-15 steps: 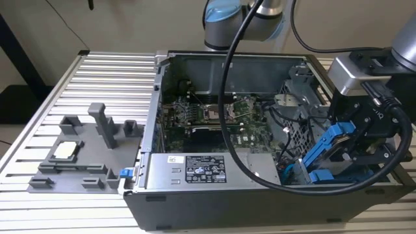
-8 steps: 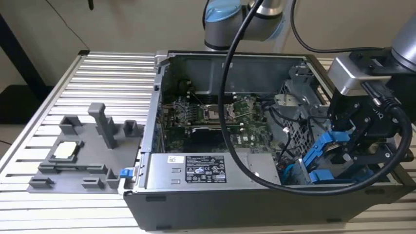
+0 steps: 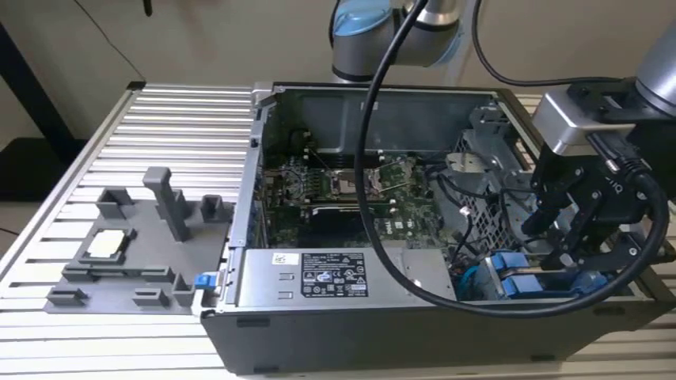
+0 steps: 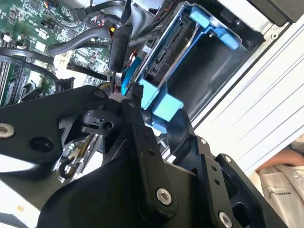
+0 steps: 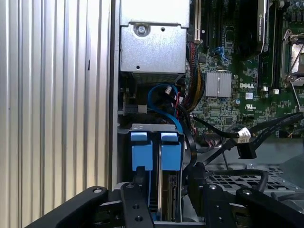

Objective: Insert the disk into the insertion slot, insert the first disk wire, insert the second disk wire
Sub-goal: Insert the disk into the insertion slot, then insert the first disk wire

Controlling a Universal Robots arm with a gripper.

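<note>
**Operator:** Where is the disk?

**Describer:** Your disk (image 5: 171, 153), in its blue carrier, sits on edge in the insertion slot (image 5: 153, 127). It is just beside a second blue carrier (image 5: 141, 153), and their blue ends are level. I judge it fully or very nearly pushed home.

**Operator:** And the gripper?

**Describer:** Your gripper (image 4: 160, 108) hangs low over that bay, at the exterior view's right end of the open computer case (image 3: 317, 324). In the second wrist view, the jaws appear open near the carrier's blue end tab.

**Operator:** The wires?

**Describer:** Both look left to do. A black plug (image 5: 244, 145) with a white tag hangs loose over the motherboard (image 5: 228, 102), well apart from the disk. A blue cable (image 5: 164, 99) curls behind the slot, and its end is hidden.
</note>
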